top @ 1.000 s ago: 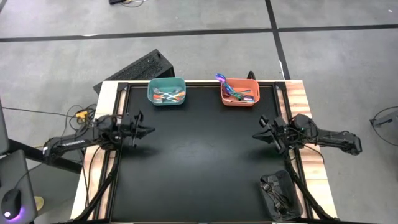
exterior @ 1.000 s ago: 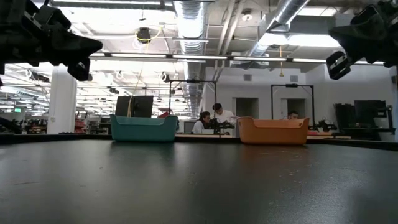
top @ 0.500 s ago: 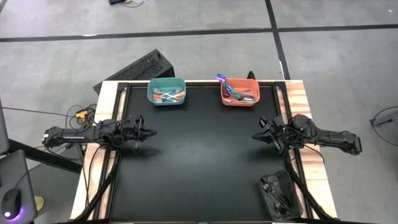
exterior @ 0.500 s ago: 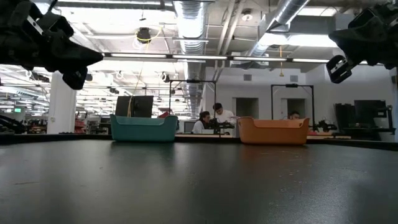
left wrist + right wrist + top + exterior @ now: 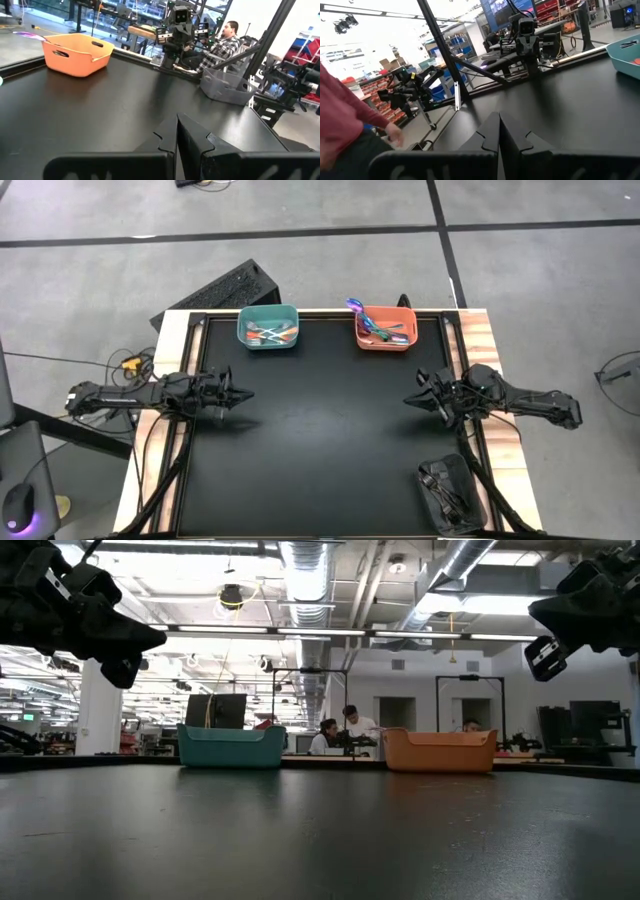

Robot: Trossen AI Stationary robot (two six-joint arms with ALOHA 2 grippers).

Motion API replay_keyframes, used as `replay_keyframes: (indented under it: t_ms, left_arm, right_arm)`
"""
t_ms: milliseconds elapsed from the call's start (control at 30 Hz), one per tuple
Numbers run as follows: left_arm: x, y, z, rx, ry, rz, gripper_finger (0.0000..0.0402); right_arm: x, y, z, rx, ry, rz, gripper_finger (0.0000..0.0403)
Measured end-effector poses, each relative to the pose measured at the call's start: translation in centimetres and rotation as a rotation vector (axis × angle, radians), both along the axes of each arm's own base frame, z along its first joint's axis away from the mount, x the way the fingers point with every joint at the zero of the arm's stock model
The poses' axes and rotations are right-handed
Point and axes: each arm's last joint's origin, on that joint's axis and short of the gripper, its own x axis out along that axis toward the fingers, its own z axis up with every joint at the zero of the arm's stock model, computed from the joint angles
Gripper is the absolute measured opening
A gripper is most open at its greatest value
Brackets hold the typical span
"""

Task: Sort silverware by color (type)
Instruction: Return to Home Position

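The silverware lies in two bins at the table's far edge. Several pieces with orange and teal handles [image 5: 272,333] are in the teal bin [image 5: 244,328]. Purple-bowled spoons [image 5: 368,323] are in the orange bin [image 5: 402,340], and one spoon's bowl [image 5: 354,305] sticks out over its far-left rim. My left gripper [image 5: 246,393] hangs shut above the table's left side, pointing level toward the right edge; its own view shows the fingers [image 5: 170,142] closed. My right gripper [image 5: 407,398] hangs shut above the right side, facing it, fingers [image 5: 492,132] together. Neither holds anything.
A dark grey tray [image 5: 448,492] with cables sits at the table's near right corner. A black keyboard-like object [image 5: 215,295] lies on the floor past the far left corner. People sit at desks [image 5: 345,730] beyond the table. A person in a red sleeve [image 5: 345,115] is near the right arm.
My left arm has swung a little, so its gripper now points straight across the table toward the right edge instead of slanting; it stays shut. The right gripper has sunk a little.
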Motion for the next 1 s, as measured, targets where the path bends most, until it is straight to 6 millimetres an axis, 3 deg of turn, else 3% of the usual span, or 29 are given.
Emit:
replay_keyframes:
  t_ms: [1000]
  left_arm:
    - [0.00, 0.00, -0.01, -0.010, 0.000, 0.000, 0.0000]
  right_arm:
    - [0.01, -0.01, -0.13, 0.002, 0.012, 0.000, 0.0027]
